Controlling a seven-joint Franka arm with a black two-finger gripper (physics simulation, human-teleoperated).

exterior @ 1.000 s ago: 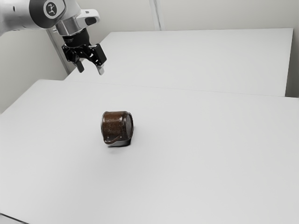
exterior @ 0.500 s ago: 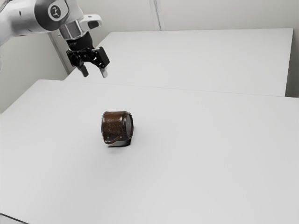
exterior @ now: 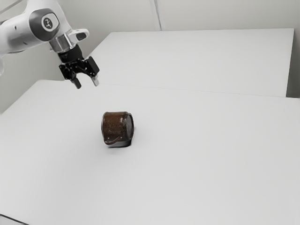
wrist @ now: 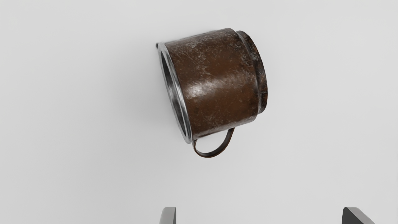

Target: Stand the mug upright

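The mug (wrist: 214,84) is lying sideways, inward of the counter (exterior: 211,164)'s far edge; the empty tool (exterior: 87,86) is hovering wide open, presumably for grasping

And the count comes in: one mug (wrist: 217,84), just the one, and it carries one handle (wrist: 217,153)! One arm (exterior: 21,33) in play, one claw (exterior: 87,83) on the end of it, and that's two fingers (wrist: 168,216), folks, two! Underneath, one worktop (exterior: 197,154), plus one more white surface (exterior: 197,61) beyond, making two white surfaces in all!
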